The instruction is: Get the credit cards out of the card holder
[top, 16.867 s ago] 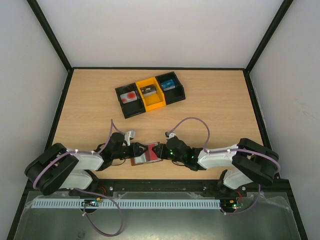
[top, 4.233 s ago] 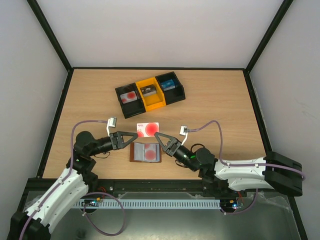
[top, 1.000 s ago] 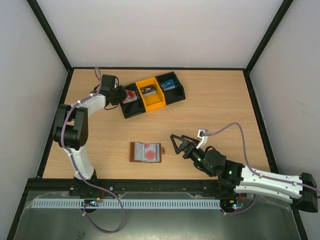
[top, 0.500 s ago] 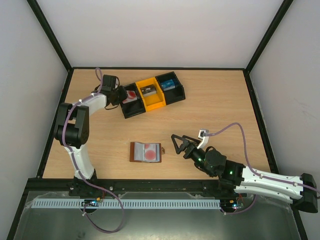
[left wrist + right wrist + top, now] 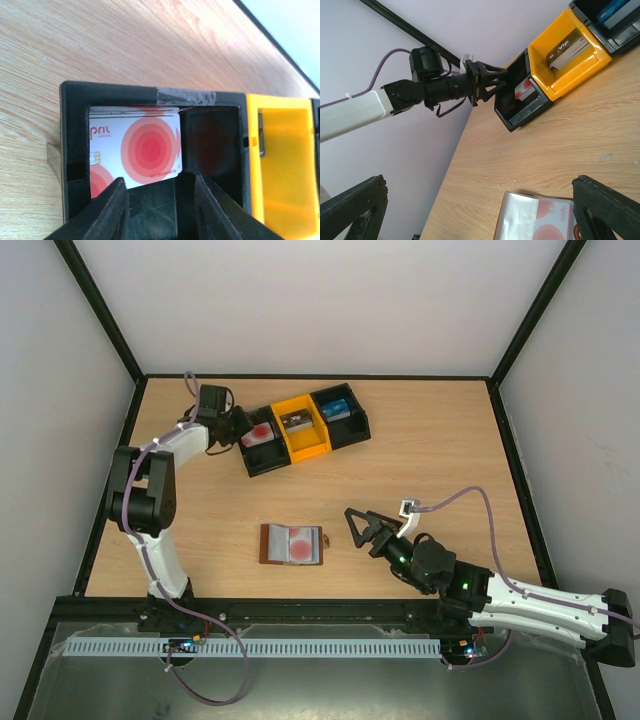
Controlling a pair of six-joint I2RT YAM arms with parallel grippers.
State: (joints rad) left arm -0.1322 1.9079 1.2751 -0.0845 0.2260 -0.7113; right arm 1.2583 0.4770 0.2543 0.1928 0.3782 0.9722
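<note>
The brown card holder (image 5: pixel 268 544) lies open on the table, a red-pink credit card (image 5: pixel 300 545) showing in its clear pocket (image 5: pixel 540 220). A whitish credit card (image 5: pixel 145 150) with a red round mark lies in the tray's left black compartment (image 5: pixel 258 435). My left gripper (image 5: pixel 232 430) hovers at that compartment, its fingers (image 5: pixel 107 210) apart and empty, with the card just beyond their tips. My right gripper (image 5: pixel 355 525) stands open just right of the card holder, holding nothing.
The black-and-yellow three-part tray (image 5: pixel 305 452) sits at the back of the table. Its yellow compartment (image 5: pixel 570 50) holds a dark card and its right black one a blue item (image 5: pixel 337 408). Black frame posts border the table.
My left gripper has opened and let go of the whitish card, which now lies in the black compartment. It has drawn back slightly. The right arm has hardly moved.
</note>
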